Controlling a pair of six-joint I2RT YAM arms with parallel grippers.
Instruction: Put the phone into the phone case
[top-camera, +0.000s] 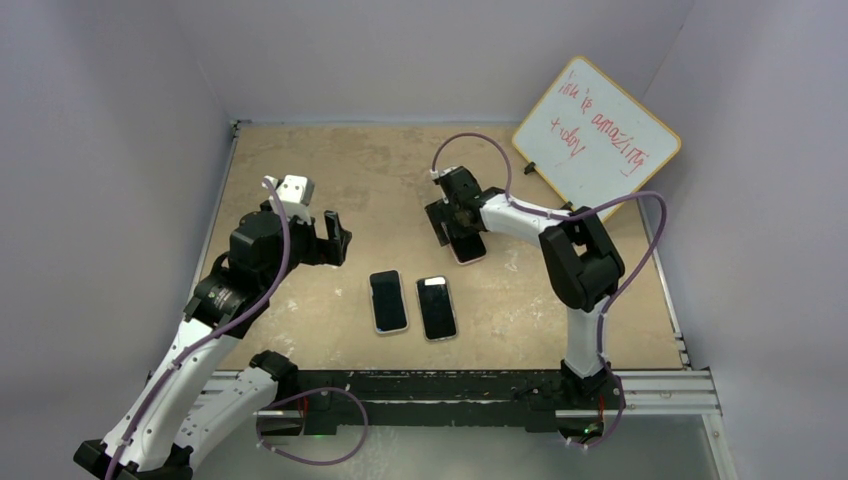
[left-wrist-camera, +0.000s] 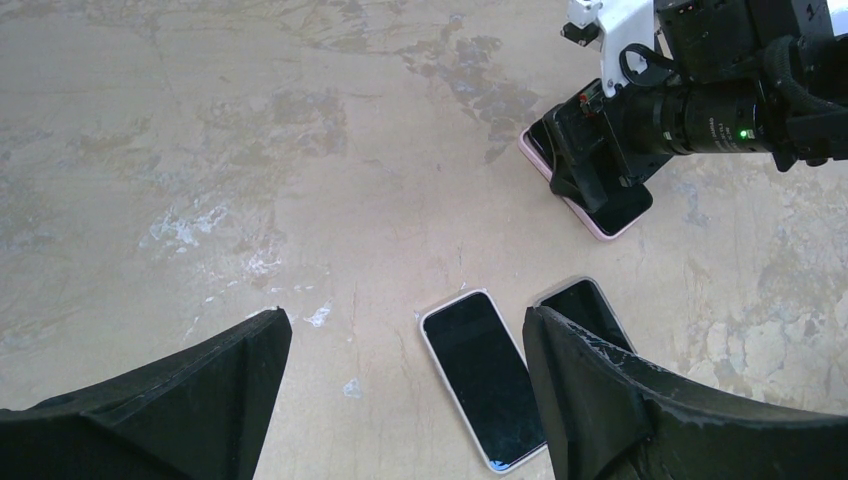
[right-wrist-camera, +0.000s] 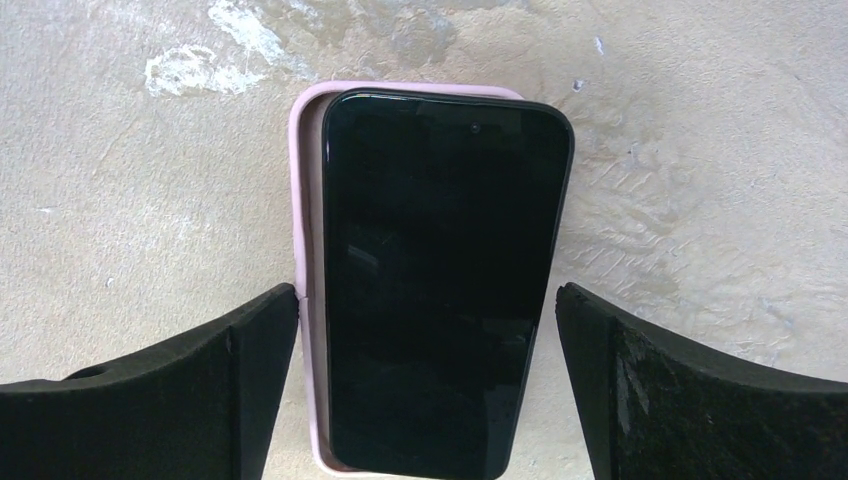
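Well to the left of the pink phone case (right-wrist-camera: 305, 250), the left hand (top-camera: 335, 240) hangs above the bench (top-camera: 300, 170) with its fingers (left-wrist-camera: 215, 390) spread wide and nothing between them.

Nearer the case, on its near-left side, two spare phones lie flat and screen up, just beside each other without touching. The left one, a white-edged phone (top-camera: 389, 301), is the farther of the pair from the case. The dark-edged phone (top-camera: 436, 308) lies closer to it. Both are well apart from the case itself.

Directly over the case is the right hand (top-camera: 455, 225), pointing down at it. Its fingers (right-wrist-camera: 200, 390) stand wide apart, one on each side of the case, and the left one touches the case's rim. That phone lies screen up on the case, black glass facing the wrist camera. It sits shifted toward one side: the pink rim shows along the left edge and the top left corner in the wrist view, while on the right the phone's edge covers the rim. Whether it is pressed fully down into the case cannot be told.

Beyond the case to the far right, a whiteboard (top-camera: 597, 130) with red writing stands tilted at the bench's back corner.
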